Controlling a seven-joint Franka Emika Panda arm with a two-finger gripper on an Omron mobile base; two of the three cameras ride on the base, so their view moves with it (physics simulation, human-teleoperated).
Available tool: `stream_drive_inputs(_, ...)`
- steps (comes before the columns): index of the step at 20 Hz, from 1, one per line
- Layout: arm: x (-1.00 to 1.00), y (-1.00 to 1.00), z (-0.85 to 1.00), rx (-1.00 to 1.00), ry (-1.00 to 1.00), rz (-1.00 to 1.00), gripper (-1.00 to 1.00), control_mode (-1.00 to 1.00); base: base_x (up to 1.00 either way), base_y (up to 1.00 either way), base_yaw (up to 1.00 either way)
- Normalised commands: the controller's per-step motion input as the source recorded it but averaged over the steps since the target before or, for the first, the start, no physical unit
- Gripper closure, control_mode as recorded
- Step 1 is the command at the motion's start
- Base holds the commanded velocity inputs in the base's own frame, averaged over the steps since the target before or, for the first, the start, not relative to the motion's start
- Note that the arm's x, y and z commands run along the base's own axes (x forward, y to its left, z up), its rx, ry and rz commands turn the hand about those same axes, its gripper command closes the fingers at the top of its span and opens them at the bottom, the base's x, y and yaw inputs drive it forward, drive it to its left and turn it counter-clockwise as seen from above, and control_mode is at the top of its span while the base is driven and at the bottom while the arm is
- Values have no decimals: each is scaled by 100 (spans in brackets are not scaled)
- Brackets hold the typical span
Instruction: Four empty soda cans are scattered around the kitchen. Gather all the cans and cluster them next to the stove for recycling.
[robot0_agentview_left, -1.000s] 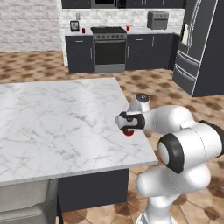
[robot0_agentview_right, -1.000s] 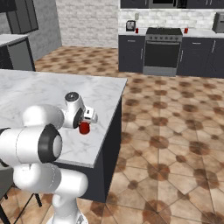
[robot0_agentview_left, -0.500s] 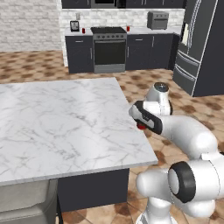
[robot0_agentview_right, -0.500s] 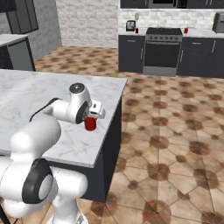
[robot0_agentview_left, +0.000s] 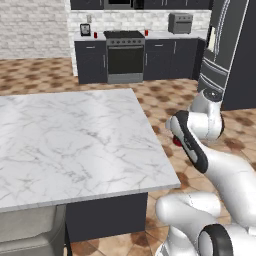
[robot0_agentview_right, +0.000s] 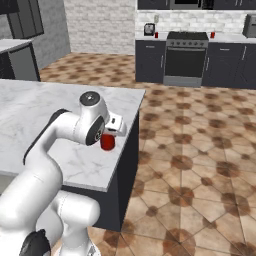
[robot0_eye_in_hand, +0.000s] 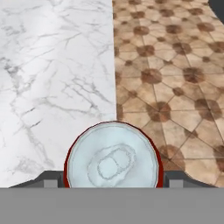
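The gripper (robot0_agentview_right: 111, 134) holds a soda can (robot0_agentview_right: 107, 142), its jaws closed on the red sides just under the silver top. In the hand view the can's top (robot0_eye_in_hand: 113, 162) sits between the two dark fingertips, one fingertip (robot0_eye_in_hand: 49, 180) showing at each side. Below it the view splits between the marble desk (robot0_eye_in_hand: 52, 78) and the tiled floor (robot0_eye_in_hand: 175, 87), so the can hangs roughly over the desk's edge (height above it is hard to judge).

In the right base view the can appears at the desk's near right edge (robot0_agentview_right: 125, 150), partly hidden by the wrist. In the left base view only a sliver of red (robot0_agentview_left: 177, 142) peeks out behind the dark forearm band, past the desk's right edge.

Across the open floor stands the stove (robot0_agentview_left: 124, 56), with dark cabinets on either side and a tall refrigerator (robot0_agentview_left: 230, 50) to the right. Two more cans rest on the back counter, one left of the stove (robot0_agentview_left: 95, 35) and one right of it (robot0_agentview_left: 146, 32). A small framed object (robot0_agentview_left: 85, 30) and a toaster (robot0_agentview_left: 180, 23) also sit there, too small to read in detail.

A grey seat (robot0_agentview_left: 30, 232) is cut off under the desk's near corner.
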Motion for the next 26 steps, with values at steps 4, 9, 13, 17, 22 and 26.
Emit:
stream_drive_inputs(4,-80,-40,39,1,-10,0,100,-100,0,0,0)
stream_drive_inputs(9,-87,-31,32,0,-8,0,100,-100,0,0,0)
stream_drive_inputs(13,-88,-16,28,0,-5,0,100,-100,0,0,0)
stream_drive_inputs(17,-90,-6,33,0,-6,-4,100,-100,0,0,0)
stream_drive_inputs(22,-86,-2,28,0,-1,-7,100,-100,0,0,0)
stream_drive_inputs(26,-74,0,28,-1,-1,-9,100,-100,0,0,0)
